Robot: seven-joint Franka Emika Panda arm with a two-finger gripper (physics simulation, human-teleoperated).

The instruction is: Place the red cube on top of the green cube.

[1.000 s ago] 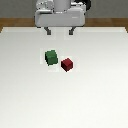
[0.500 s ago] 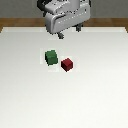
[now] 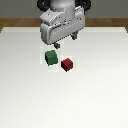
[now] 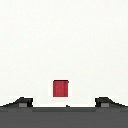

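Observation:
The red cube [image 3: 67, 64] rests on the white table, with the slightly larger green cube [image 3: 50, 57] just to the exterior view's left of it, a small gap between them. My gripper [image 3: 66, 40] hangs open above and behind both cubes, holding nothing. In the wrist view the red cube [image 4: 60, 88] lies just ahead of the gap between my two spread fingertips [image 4: 22, 101]. The green cube is out of the wrist view.
The white table [image 3: 30, 100] stretches around the cubes. A brown floor strip [image 3: 15, 22] shows beyond its far edge.
The gripper has come down a little toward the cubes and turned slightly. Both cubes stay where they were.

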